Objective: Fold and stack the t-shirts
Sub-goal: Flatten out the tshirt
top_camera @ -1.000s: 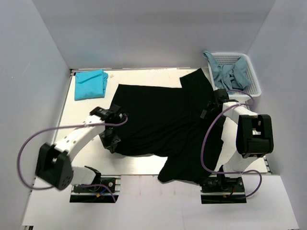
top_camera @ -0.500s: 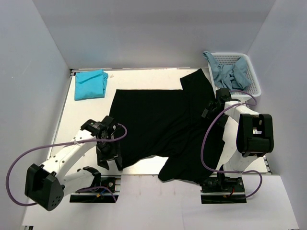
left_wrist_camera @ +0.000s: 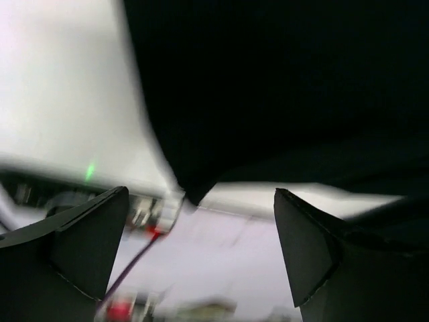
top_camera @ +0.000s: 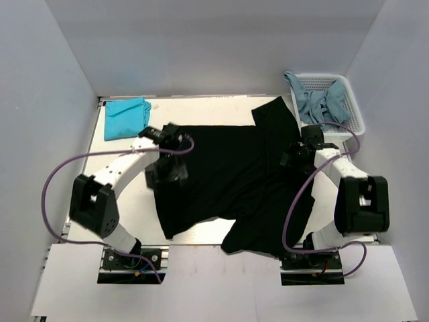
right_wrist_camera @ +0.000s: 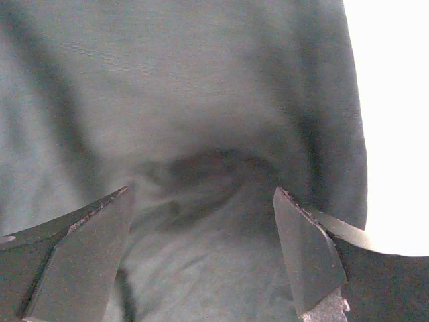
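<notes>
From above, a large black tee (top_camera: 228,174) is lying spread across the middle of the white table (top_camera: 201,107), its near hem rumpled and its near-right part drooping over the near edge. The left gripper (top_camera: 166,176), blurred, is hovering over the tee's left side, and it is not touching the cloth. The right gripper (top_camera: 295,155) is sitting over the tee's right side. A teal tee (top_camera: 126,119) is lying folded flat at the far left corner, and greyish-blue tees (top_camera: 316,104) are slumping in a white mesh basket (top_camera: 355,107) at the far right. In the left wrist view, the dark fingers (left_wrist_camera: 80,235) are standing wide apart with nothing between them, and a loose corner of black cloth is pointing toward the near table edge. In the right wrist view, the fingers (right_wrist_camera: 74,248) are likewise spread, straddling a soft pucker in thin, matte cloth. The step appears to be flattening the black tee before folding. Each gripper would do well pinching a single layer at an edge or corner, then drawing outward low and evenly, since limp cloth is prone to bunching.
</notes>
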### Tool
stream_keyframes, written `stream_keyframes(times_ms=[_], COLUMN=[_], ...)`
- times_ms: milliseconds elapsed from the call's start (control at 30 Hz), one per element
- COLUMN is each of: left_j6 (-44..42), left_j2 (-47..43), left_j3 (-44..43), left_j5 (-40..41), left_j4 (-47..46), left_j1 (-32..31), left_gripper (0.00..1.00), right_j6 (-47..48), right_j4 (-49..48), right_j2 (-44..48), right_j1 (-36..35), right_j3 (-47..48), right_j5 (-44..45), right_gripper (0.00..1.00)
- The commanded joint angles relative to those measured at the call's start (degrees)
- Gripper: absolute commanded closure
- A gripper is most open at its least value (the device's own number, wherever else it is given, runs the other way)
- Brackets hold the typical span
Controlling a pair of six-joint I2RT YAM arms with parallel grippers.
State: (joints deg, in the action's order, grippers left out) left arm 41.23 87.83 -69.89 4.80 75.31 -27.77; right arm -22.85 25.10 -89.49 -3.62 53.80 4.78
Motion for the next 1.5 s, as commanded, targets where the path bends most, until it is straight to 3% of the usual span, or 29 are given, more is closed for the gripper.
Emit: stream_keyframes(times_ms=[0,233,367,633,767,900,967,1000,1167,1233,1300,1467], left_j6=[-2.1,-5.1,-8.8,-12.4,-14.9,-17.8,-18.6,-18.6,-18.6,-18.6,-18.1,-17.4], left_j2=[4.3,24.6,36.7,48.6,55.9,62.8,63.4,63.4,61.3,60.7,59.0,52.5], left_j3=[-9.5,-27.0,-33.2,-39.7,-48.2,-61.2,-62.3,-62.3,-61.3,-62.0,-62.7,-59.9], left_j5=[4.8,6.9,1.8,-0.2,0.4,-4.3,-4.8,-5.5,-11.0,-12.9,-15.2,-17.9], left_j4=[-9.5,-16.6,-21.1,-23.6,-22.4,-22.3,-25.5,-27.0,-35.4,-36.0,-36.6,-39.0], left_j1=[0.4,1.7,4.7,11.6,16.8,18.9,19.5,20.2,21.4,21.4,21.4,21.4], left_gripper=[0.01,0.01,0.01,0.01,0.01,0.01,0.01,0.01,0.01,0.01,0.01,0.01], right_j6=[3.7,8.8,9.3,8.4,8.1,8.8,8.9,10.4,15.0,16.3,17.0,16.2], right_j4=[-4.9,-8.2,-6.4,-3.0,-0.1,2.4,4.2,5.2,6.4,5.9,3.3,2.1], right_j2=[5.6,7.1,-1.1,-15.0,-25.7,-34.0,-40.3,-42.2,-56.3,-55.6,-50.6,-33.5], right_j1=[-3.1,-7.8,-10.7,-15.4,-17.3,-17.9,-17.7,-17.5,-17.3,-17.4,-17.6,-17.6], right_j3=[-0.7,0.9,6.7,19.1,29.9,42.5,47.3,55.8,76.1,80.2,78.0,61.6], right_j5=[0.2,3.2,4.0,5.5,4.4,4.5,4.6,4.5,4.5,3.6,3.5,2.7], right_gripper=[0.1,0.1,0.1,0.1,0.1,0.1,0.1,0.1,0.1,0.1,0.1,0.1])
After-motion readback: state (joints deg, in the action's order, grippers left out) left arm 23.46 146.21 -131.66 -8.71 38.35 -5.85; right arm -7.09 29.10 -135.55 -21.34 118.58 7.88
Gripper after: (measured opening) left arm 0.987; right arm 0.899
